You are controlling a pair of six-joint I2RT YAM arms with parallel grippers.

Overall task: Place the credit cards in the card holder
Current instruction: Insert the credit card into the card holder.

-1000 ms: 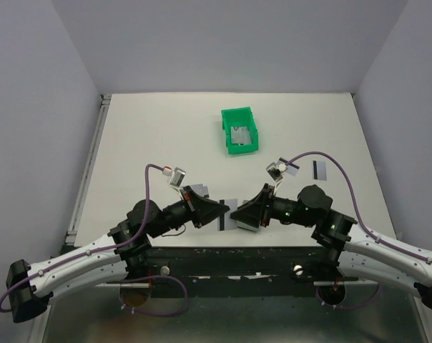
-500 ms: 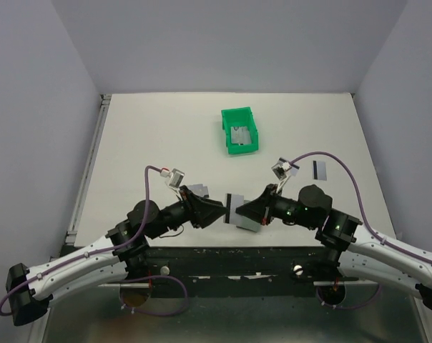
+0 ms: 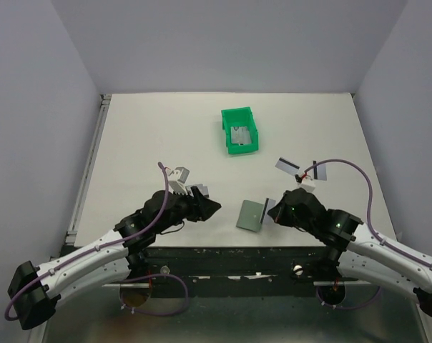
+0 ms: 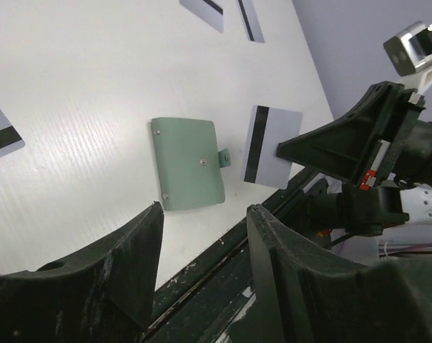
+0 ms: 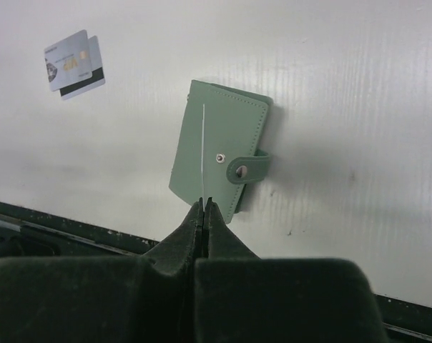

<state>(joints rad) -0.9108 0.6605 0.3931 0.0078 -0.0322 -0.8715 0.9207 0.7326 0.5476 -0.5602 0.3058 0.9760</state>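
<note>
The card holder [image 3: 249,214] lies shut on the table near the front edge, its snap tab unfastened [image 5: 219,153]. My right gripper [image 5: 204,204] is shut on one of the credit cards [image 4: 270,145], silvery with a black stripe, held on edge just above and beside the holder [image 4: 187,163]. In the right wrist view this card [image 5: 202,143] shows only as a thin line. My left gripper [image 4: 205,214] is open and empty, to the left of the holder [image 3: 209,208]. Two more cards [image 3: 287,165] [image 3: 318,170] lie flat at the right.
A bright green bin [image 3: 227,120] stands mid-table behind the holder, with cards inside [image 3: 239,134]. Another pair of overlapping cards [image 5: 74,63] lies near my left gripper. The table's dark front rail [image 4: 223,264] runs just below both grippers.
The left gripper opened, let go of the card and drew back left. The right gripper shut on that card and pulled right, uncovering the card holder.
</note>
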